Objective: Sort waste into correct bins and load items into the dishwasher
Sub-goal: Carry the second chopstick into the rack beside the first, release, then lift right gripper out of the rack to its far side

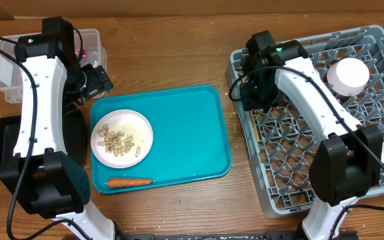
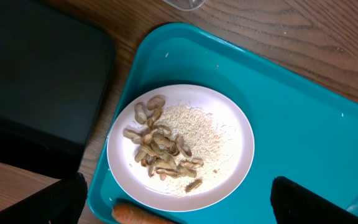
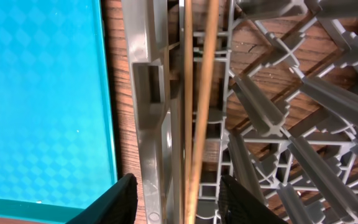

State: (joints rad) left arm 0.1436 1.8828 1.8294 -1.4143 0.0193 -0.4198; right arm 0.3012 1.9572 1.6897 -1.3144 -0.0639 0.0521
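1. A wooden table (image 1: 179, 60) carries a teal tray (image 1: 185, 133) in the middle, and a grey rack (image 1: 379, 40) stands to its right.
2. A white plate (image 1: 145, 137) sits at the left end of the teal tray. Beige food bits (image 1: 117, 141) are heaped on it, with fine grains scattered around them.
3. A carrot (image 1: 129, 181) lies on the teal tray just in front of the plate, along the near edge.
4. A clear tub (image 1: 5, 73) stands at the far left corner. A black tray (image 1: 2, 147) lies nearer, left of the teal tray and partly under the left arm.
5. The left gripper (image 1: 99, 83) hangs over the far left corner of the teal tray, between the tub and the plate. In the wrist view its fingers (image 2: 61, 202) are spread wide and hold nothing, with the plate below them.
6. The right gripper (image 1: 251, 93) is over the rack's left wall.
7. Two chopsticks (image 3: 197, 93) lie side by side inside the rack, along that wall. The right fingers (image 3: 120, 199) stand apart on either side of them, with a gap showing on both sides.
8. A pale cup (image 1: 349, 75) stands in the rack's far right part, well apart from the gripper.
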